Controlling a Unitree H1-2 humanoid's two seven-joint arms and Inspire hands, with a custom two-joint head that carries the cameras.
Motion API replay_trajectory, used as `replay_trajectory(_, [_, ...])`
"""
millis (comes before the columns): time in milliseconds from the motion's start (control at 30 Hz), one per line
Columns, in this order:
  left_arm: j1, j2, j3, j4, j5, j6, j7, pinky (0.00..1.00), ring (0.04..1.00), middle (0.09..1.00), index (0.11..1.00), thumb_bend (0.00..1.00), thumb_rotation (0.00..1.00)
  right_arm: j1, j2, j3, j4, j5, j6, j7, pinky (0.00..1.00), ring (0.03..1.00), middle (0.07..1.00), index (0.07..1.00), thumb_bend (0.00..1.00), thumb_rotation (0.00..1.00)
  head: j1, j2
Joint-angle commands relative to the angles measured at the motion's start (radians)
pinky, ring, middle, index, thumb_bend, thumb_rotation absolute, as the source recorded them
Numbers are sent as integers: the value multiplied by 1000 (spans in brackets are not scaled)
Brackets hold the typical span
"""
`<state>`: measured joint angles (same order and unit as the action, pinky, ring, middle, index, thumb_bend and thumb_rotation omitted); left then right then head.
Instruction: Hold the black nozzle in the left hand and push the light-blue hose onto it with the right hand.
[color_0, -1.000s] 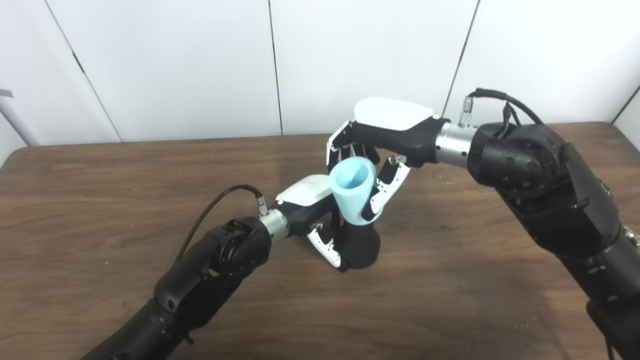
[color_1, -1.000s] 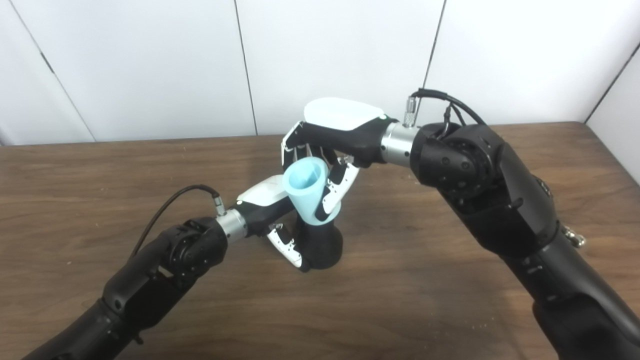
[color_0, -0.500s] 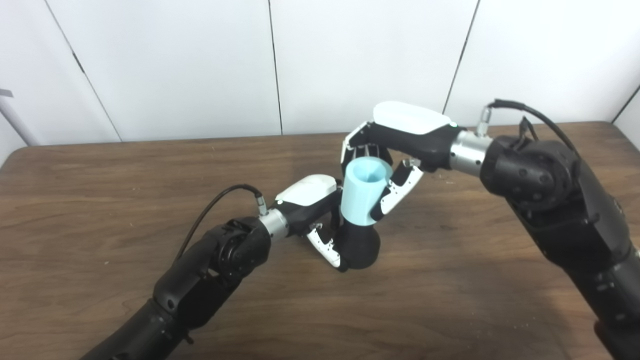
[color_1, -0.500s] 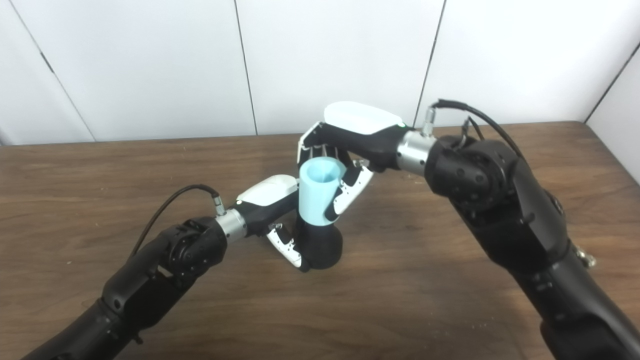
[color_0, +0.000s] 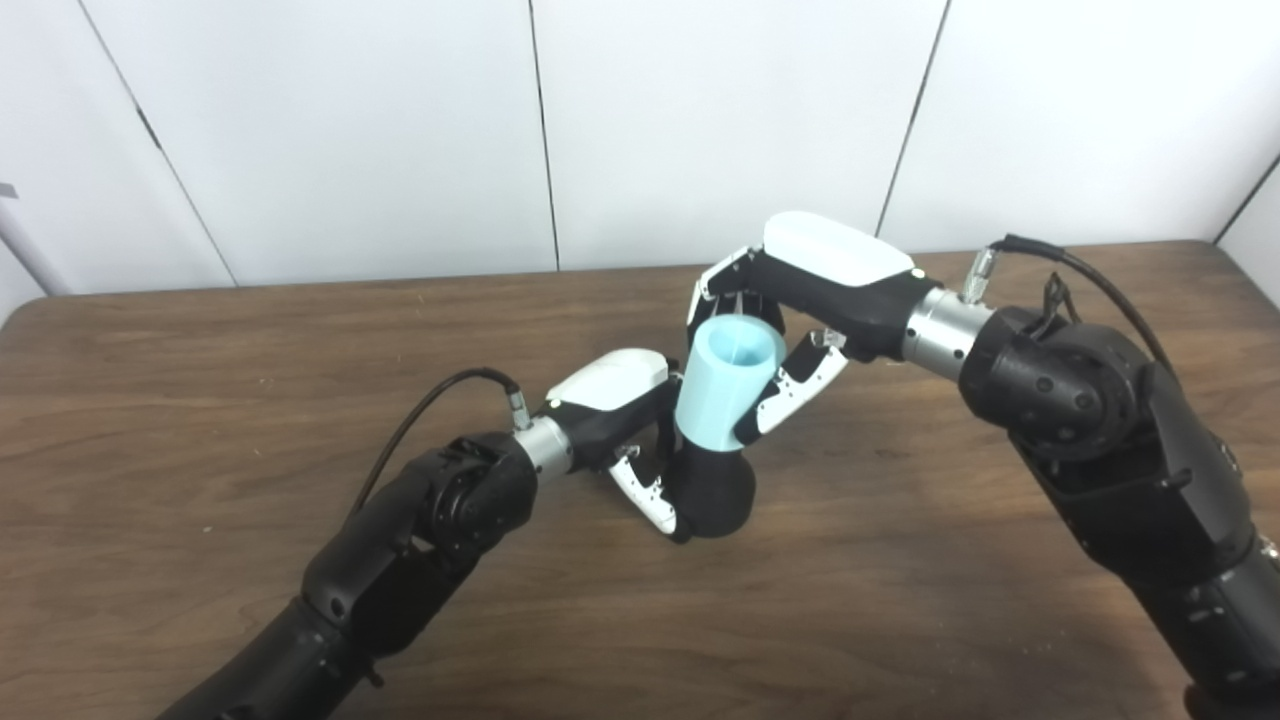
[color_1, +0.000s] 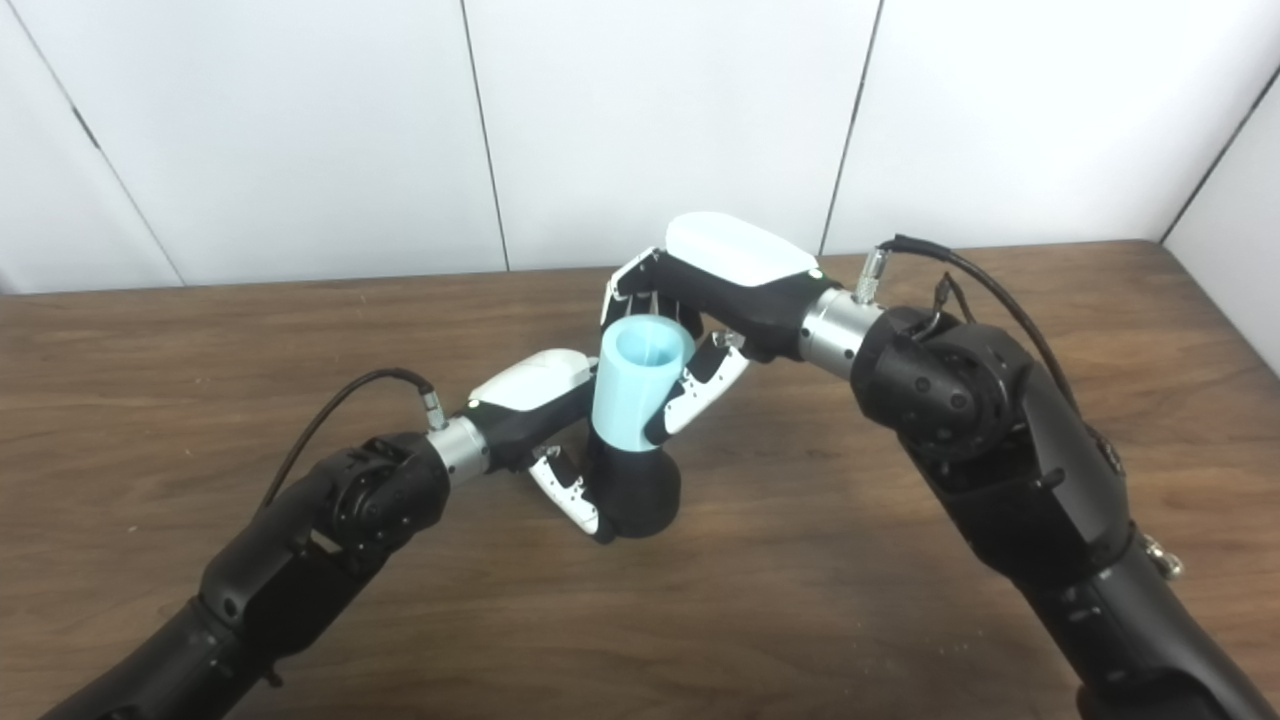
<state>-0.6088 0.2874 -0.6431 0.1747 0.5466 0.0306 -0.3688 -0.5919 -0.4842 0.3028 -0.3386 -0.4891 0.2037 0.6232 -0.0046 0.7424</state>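
Both hands (color_0: 610, 400) (color_0: 800, 290) wrapped around hose (color_0: 725, 385) and nozzle (color_0: 710, 490)

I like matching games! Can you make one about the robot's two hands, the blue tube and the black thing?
Things:
1. left hand
2. right hand
3. light-blue hose
4. black nozzle

States:
A. wide base rests on the table
B. open end faces up, sits atop the black part
C. grips the black part low down
D. grips the blue part from the right side

Pairs: 1-C, 2-D, 3-B, 4-A

Bare table (color_0: 900, 600) all round; only both arms across the near side
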Motion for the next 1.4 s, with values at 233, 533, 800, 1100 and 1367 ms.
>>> replay_trajectory(233, [58,29,-39,49,29,21,-101,1000,606,494,477,525,0,-14,21,39,-25,-9,-21,22,337,391,482,515,516,0,1,2])
replay_trajectory(533, [63,29,-39,40,28,32,-109,1000,608,494,477,526,0,-31,-7,80,6,36,-48,83,313,369,456,537,511,0,4,8])
replay_trajectory(800, [62,34,-34,43,22,30,-113,1000,608,494,477,525,0,-21,-27,82,9,10,-19,84,309,364,458,539,510,0,-5,4])
replay_trajectory(1100, [60,34,-37,51,24,19,-107,1000,603,486,482,526,0,-16,-39,55,-61,3,46,91,433,583,761,789,821,43,-7,-2])
replay_trajectory(1367, [59,37,-38,50,25,18,-109,1000,602,486,482,526,0,-42,-43,10,-68,2,4,59,510,735,858,866,957,149,-7,-4])
